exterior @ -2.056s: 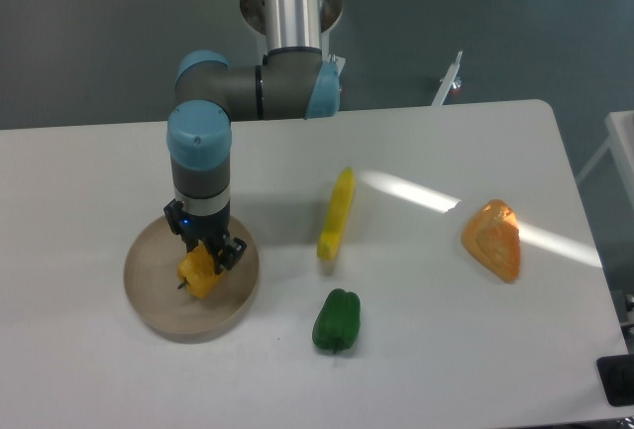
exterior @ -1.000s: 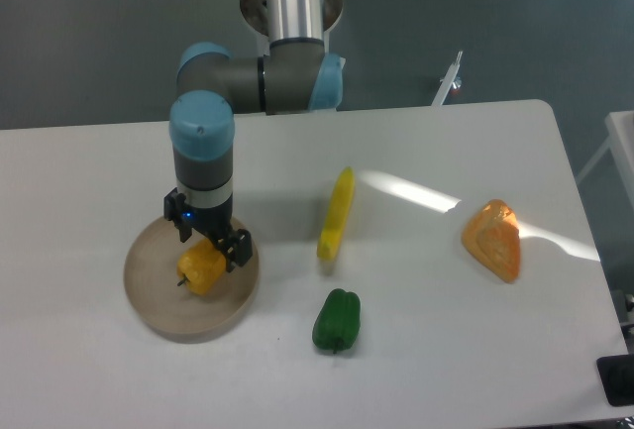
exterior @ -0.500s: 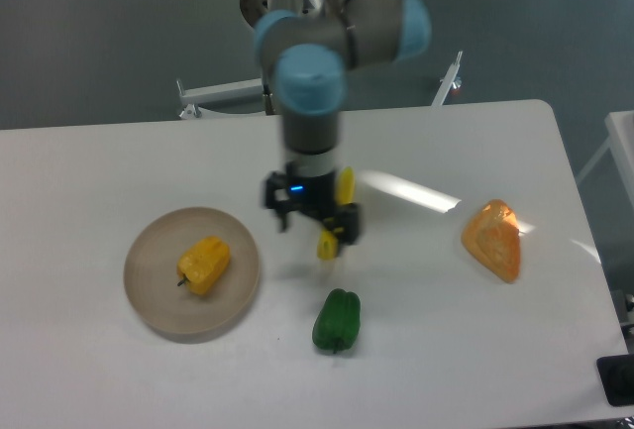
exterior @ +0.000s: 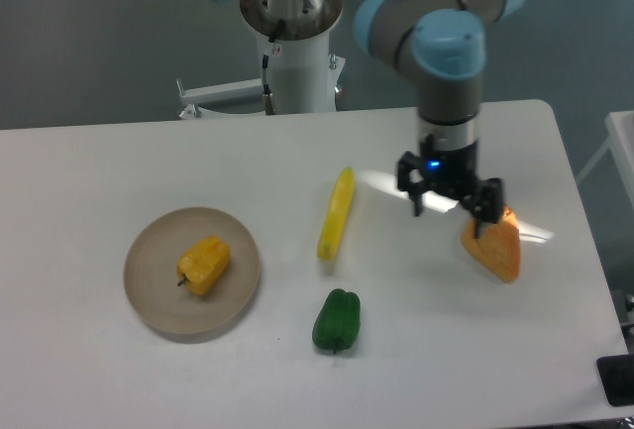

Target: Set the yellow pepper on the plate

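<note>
Across the white table (exterior: 119,152) everything is lying flat and well apart, which is suggesting a layout meant to give the arm room around each piece. The arm (exterior: 451,53) is reaching in from twelve o'clock and hanging over the three o'clock side of the table, well away from the task's things (I judge the placing itself is done). At nine o'clock the plate (exterior: 158,305) is sitting with the yellow pepper (exterior: 204,265) lying on it, a little up from its centre, stem pointing toward the plate's eight o'clock; nothing is touching it.

The long yellow piece (exterior: 337,213) is lying near the table's middle, running roughly from twelve to six. The orange wedge (exterior: 495,247) is resting at three o'clock, and the green pepper (exterior: 337,320) is sitting at six o'clock.

The gripper (exterior: 452,203) is hovering with its fingers spread and nothing between them; its right-hand finger is overlapping the wedge's upper edge in this view, and whether it is touching or just passing above is not showing. The arm's upper links are being cut off by the frame's top edge, and the gripper body is hiding the table strip directly behind it.
</note>
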